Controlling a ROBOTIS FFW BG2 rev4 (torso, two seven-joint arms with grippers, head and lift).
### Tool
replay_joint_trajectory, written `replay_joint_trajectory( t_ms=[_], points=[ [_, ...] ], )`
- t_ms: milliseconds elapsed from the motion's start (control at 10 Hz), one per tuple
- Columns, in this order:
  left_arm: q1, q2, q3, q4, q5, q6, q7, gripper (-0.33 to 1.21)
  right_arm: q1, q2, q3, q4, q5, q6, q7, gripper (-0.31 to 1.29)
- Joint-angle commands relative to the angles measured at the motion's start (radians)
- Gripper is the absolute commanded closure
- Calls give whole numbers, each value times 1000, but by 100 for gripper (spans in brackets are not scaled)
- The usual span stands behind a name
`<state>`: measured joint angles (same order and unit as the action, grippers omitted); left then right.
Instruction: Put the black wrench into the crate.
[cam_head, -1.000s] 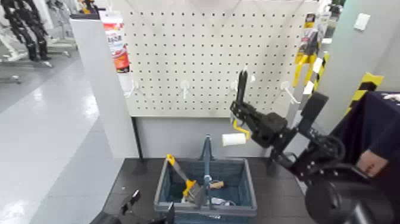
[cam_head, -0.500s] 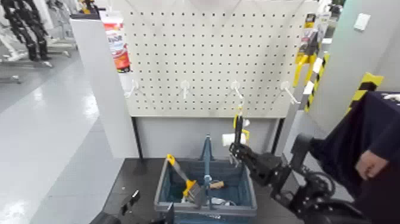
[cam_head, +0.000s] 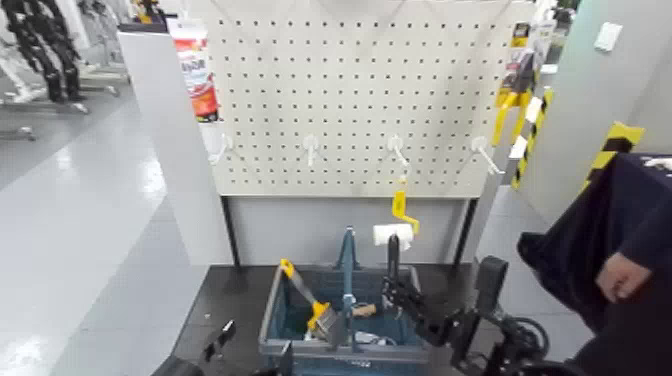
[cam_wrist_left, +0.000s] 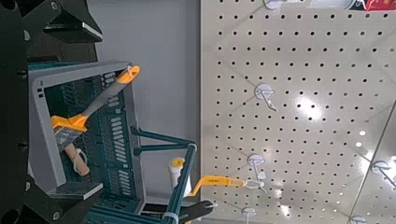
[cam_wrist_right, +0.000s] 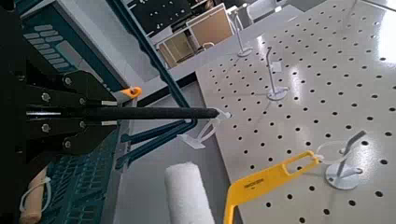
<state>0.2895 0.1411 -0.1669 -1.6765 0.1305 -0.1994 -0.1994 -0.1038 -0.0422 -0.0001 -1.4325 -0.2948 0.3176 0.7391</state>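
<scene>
My right gripper (cam_wrist_right: 98, 113) is clamped on the black wrench (cam_wrist_right: 159, 114), its fingers closed around the tool. In the head view I have it over the right-hand side of the crate (cam_head: 272, 318), lower than a second ago, when the wrench stood up in front of the pegboard (cam_head: 350, 100), beside the hook. The arm has drawn down with it, uncovering the paint roller (cam_head: 394, 234), which hangs from its peg by a yellow handle.

The wrench shows mostly as a long, slim black handle — upright in the head view — with a pale loop (cam_wrist_right: 204, 133) at its free end. I can't make out the jaw head clearly. The handle's upper end overlaps the white roller in my line of sight; whether the wrench touches the crate, I can't tell.

The crate's blue bar handle (cam_head: 348, 262) stands upright just left of the wrench. Inside, the yellow-handled brush (cam_head: 318, 312) leans with its handle over the rim, and a wooden-handled item (cam_head: 364, 311) lies beyond that bar. My left gripper (cam_head: 250, 350) waits at the crate's left, fingers apart. Farther right, a person's hand (cam_head: 622, 277) shows against dark cloth (cam_head: 590, 240).
</scene>
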Motion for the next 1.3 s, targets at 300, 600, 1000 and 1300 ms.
replay_joint_trajectory(
  t_ms=[300, 600, 1000, 1300],
  points=[
    [-1, -1, 0, 1, 0, -2, -2, 18, -13, 1, 5, 46, 10, 0, 9, 108],
    [-3, 0, 0, 1, 0, -2, -3, 18, -16, 1, 3, 52, 10, -2, 9, 108],
    [-3, 0, 0, 1, 0, -3, -5, 18, -17, 1, -3, 55, -18, 32, 5, 3],
    [-3, 0, 0, 1, 0, -3, -5, 18, -20, 1, -5, 53, -21, 32, 13, 4]
  ],
)
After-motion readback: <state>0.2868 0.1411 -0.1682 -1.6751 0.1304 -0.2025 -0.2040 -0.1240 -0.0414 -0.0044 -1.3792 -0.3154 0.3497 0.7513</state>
